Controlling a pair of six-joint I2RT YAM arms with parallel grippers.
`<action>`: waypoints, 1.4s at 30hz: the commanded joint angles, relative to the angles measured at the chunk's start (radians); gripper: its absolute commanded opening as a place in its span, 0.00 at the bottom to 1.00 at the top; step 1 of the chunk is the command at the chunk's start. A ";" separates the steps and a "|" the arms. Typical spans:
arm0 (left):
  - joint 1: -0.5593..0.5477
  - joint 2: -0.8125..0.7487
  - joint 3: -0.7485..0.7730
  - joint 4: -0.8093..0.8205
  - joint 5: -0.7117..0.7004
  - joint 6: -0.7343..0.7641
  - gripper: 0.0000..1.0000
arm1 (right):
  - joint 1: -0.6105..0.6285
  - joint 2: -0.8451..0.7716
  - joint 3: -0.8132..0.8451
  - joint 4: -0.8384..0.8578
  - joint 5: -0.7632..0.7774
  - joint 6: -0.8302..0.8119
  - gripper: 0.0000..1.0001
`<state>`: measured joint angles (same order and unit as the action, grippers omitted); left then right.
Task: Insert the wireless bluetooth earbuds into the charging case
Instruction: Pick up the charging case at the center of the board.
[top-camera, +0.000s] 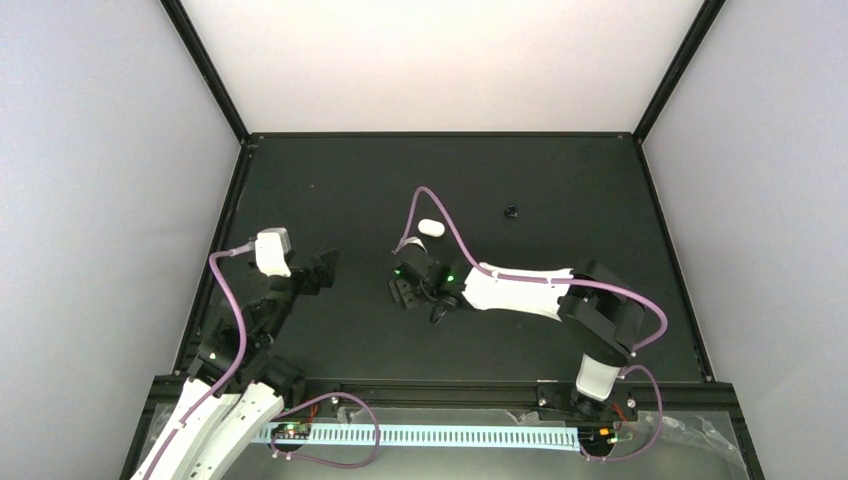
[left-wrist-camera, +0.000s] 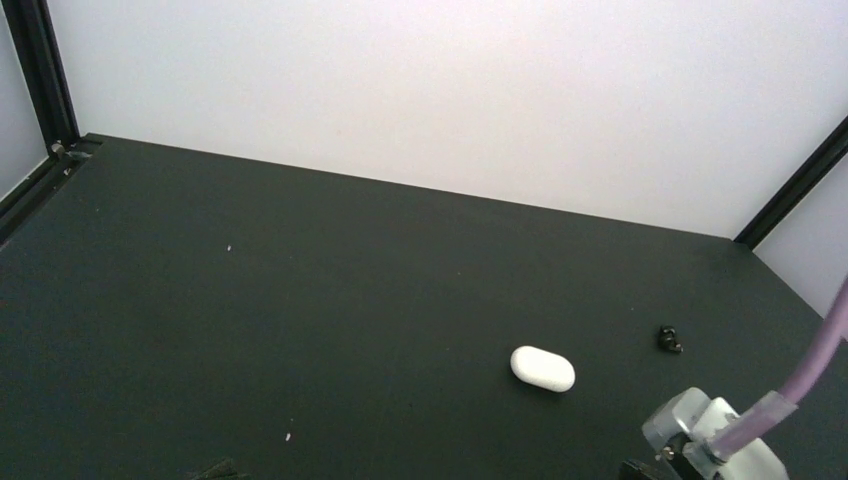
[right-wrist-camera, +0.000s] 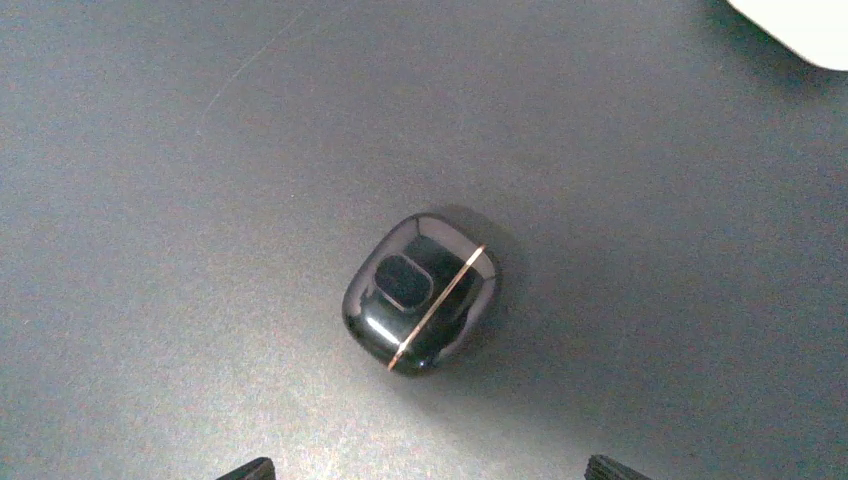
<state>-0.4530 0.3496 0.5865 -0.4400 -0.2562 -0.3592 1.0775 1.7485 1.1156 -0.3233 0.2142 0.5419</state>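
— Which step?
— Reaching. The right claw (right-wrist-camera: 430, 470) hangs wide over a black squarish piece (right-wrist-camera: 420, 292) at the middle of the bench (top-camera: 330, 190). The charging case (top-camera: 430, 227) lies just beyond, toward the far edge.
— Next?
— Likely a straight descent, then closing.

Soft, even light is falling from above. In the top view the back wall (top-camera: 440, 60) is glowing nearly blown out, while the dark table (top-camera: 560, 180) is showing little contrast. In the right wrist view the glossy black piece (right-wrist-camera: 420, 290) is catching pale reflections and casting a faint, soft shadow to its right, and the white case (right-wrist-camera: 800, 25) is washing out at the corner. In the left wrist view the cable fitting (left-wrist-camera: 715, 435) near the lens is blurring.
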 joint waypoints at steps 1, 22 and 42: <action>-0.004 0.005 -0.002 0.003 0.006 -0.001 0.99 | 0.005 0.053 0.048 0.040 0.030 0.046 0.81; -0.003 0.010 -0.011 0.021 0.023 0.000 0.99 | 0.010 0.248 0.200 -0.013 0.133 0.008 0.78; -0.003 0.010 -0.016 0.031 0.038 -0.003 0.99 | -0.022 0.188 0.063 -0.038 0.182 0.015 0.76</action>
<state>-0.4530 0.3546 0.5785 -0.4255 -0.2321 -0.3592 1.0657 1.9770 1.2491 -0.3450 0.3676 0.5667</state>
